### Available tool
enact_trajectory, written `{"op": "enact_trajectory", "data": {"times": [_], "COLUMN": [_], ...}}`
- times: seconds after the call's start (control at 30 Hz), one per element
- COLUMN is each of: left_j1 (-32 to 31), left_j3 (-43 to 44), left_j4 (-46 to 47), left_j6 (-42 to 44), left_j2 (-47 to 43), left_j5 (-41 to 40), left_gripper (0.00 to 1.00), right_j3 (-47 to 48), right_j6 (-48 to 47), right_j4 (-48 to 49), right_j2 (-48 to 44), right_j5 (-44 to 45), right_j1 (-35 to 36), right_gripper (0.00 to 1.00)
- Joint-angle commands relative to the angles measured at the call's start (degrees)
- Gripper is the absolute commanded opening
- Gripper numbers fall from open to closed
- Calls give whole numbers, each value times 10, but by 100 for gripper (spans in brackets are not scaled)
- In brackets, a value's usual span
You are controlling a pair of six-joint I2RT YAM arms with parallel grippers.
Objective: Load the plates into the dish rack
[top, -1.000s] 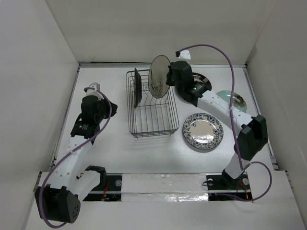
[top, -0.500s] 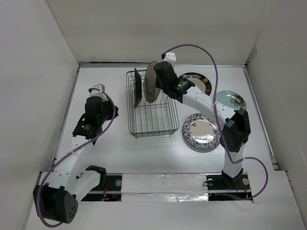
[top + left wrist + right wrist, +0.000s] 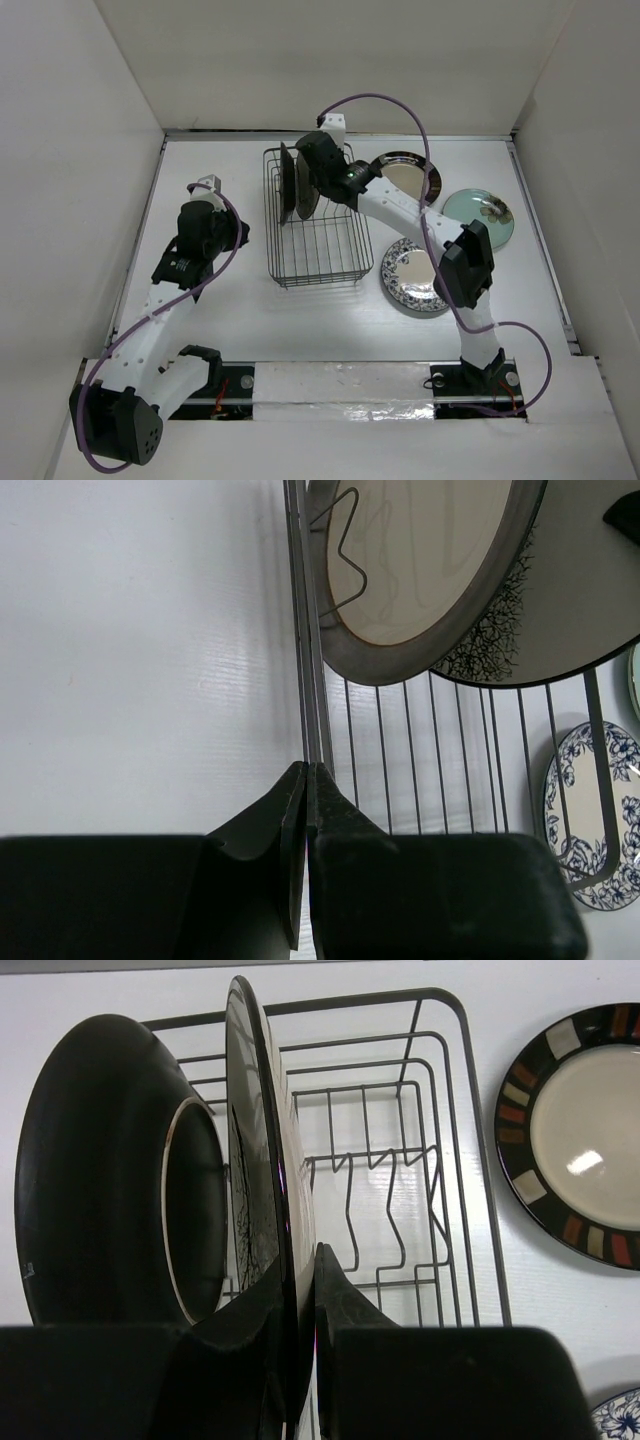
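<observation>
The black wire dish rack (image 3: pixel 330 245) stands mid-table. A dark-rimmed cream-centred plate (image 3: pixel 286 183) stands upright at its far left end. My right gripper (image 3: pixel 318 160) is shut on the rim of the grey speckled plate (image 3: pixel 304 186) and holds it upright in the rack, right beside the first plate. The right wrist view shows the speckled plate (image 3: pixel 262 1150) between my fingers, with the dark plate's back (image 3: pixel 100 1170) just left of it. My left gripper (image 3: pixel 236 232) is shut and empty, its tip (image 3: pixel 307 772) at the rack's left rim (image 3: pixel 308 660).
Three plates lie flat to the right of the rack: black-rimmed cream-centred (image 3: pixel 400 178), pale teal (image 3: pixel 485 213) and blue-and-white floral (image 3: pixel 410 275), which is partly under my right arm. White walls enclose the table on three sides.
My right arm swung the speckled plate left and lowered it into the rack beside the dark plate. My left gripper edged slightly towards the rack.
</observation>
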Motion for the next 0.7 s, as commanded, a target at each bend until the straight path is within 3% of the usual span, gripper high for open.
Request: {"op": "enact_trajectory", "data": {"times": [0.0,0.23,0.37,0.67], "left_j1": [-2,-2,-2,-2], "left_j3": [7,7,7,9], "left_j4": [9,9,12,15], "left_j6": [7,7,4,4], "left_j2": [-3,0,-2,2], "left_j5": [8,7,18,26], "left_gripper": [0,0,0,0], "right_j3": [67,86,68,36], "right_j6": [4,-3,-12,-14], "right_j4": [22,33,57,88], "right_j2": [7,32,30,23], "right_j5": [42,38,32,13], "right_j1": [8,19,30,30], "right_gripper": [0,3,17,33]}}
